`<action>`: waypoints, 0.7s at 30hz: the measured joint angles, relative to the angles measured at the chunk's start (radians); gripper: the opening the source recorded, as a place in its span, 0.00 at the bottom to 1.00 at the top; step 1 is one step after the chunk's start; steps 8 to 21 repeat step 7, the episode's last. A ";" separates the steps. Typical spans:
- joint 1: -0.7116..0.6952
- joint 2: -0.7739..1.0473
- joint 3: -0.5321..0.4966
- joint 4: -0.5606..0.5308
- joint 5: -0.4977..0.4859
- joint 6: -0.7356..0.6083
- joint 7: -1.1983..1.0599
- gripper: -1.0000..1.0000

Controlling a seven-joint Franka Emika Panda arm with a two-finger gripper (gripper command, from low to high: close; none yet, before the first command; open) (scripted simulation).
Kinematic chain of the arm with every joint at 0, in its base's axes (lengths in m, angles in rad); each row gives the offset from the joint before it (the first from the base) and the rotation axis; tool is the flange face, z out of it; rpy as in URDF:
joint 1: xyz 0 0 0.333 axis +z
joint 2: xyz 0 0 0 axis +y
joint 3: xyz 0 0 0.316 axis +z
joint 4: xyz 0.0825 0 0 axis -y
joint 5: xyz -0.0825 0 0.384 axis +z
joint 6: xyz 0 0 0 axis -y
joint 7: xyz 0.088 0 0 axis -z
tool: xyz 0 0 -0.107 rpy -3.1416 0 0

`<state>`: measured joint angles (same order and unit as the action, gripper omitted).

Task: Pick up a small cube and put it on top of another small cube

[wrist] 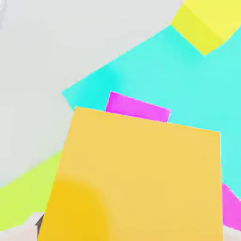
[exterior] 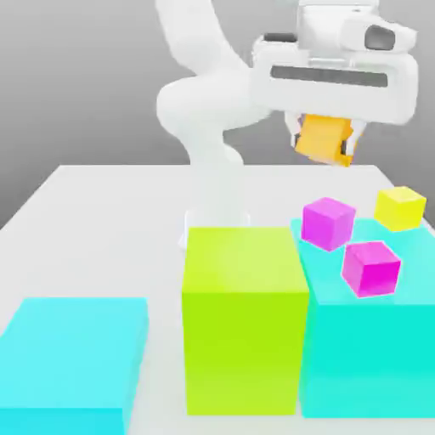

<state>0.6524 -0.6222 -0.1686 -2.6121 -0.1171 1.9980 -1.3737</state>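
My gripper (exterior: 324, 140) is shut on the small orange cube (exterior: 323, 138), holding it high in the air above the far end of the cyan block (exterior: 365, 340). In the hand view the orange cube (wrist: 136, 179) looms close, and past it lie a magenta cube (wrist: 139, 107), the cyan block's top (wrist: 188, 89) and a yellow cube (wrist: 207, 23). Two magenta cubes (exterior: 328, 223) (exterior: 370, 268) rest on the cyan block's top. The lighter yellow cube (exterior: 399, 206) sits at the block's far corner on the exterior view's right.
A tall lime-green block (exterior: 245, 319) stands in the middle, touching the cyan block's side. A low cyan block (exterior: 76, 361) lies at the exterior view's left. The white table (exterior: 102, 229) stretches behind them, with the arm's base (exterior: 212, 221) at its middle.
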 joint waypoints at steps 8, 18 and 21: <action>0.009 0.049 -0.014 -0.093 -0.004 0.137 -0.008 1.00; 0.009 0.049 -0.014 -0.093 -0.004 0.137 -0.008 1.00; 0.009 0.049 -0.014 -0.093 -0.004 0.137 -0.008 1.00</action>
